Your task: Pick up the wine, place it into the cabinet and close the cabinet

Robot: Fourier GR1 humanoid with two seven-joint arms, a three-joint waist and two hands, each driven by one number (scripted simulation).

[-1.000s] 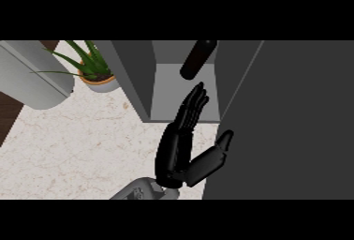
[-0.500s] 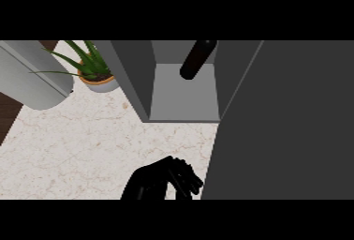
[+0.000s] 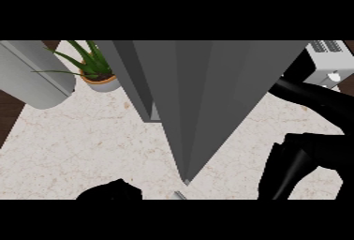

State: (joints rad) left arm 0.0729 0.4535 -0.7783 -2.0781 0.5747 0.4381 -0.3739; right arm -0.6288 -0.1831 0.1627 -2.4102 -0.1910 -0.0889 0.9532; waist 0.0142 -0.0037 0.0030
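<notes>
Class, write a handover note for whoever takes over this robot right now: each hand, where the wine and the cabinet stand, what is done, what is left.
Left hand: low at the view's bottom edge, apart from the cabinet; what it holds, if anything, cannot be told.
Right hand: to the right of the door, its fingers meeting the door's edge in this view.
Wine: not in sight; the door hides nearly all of the cabinet's inside.
Done: placing cannot be confirmed from here.
Left: the door stands out over the counter, so swing it fully shut.
</notes>
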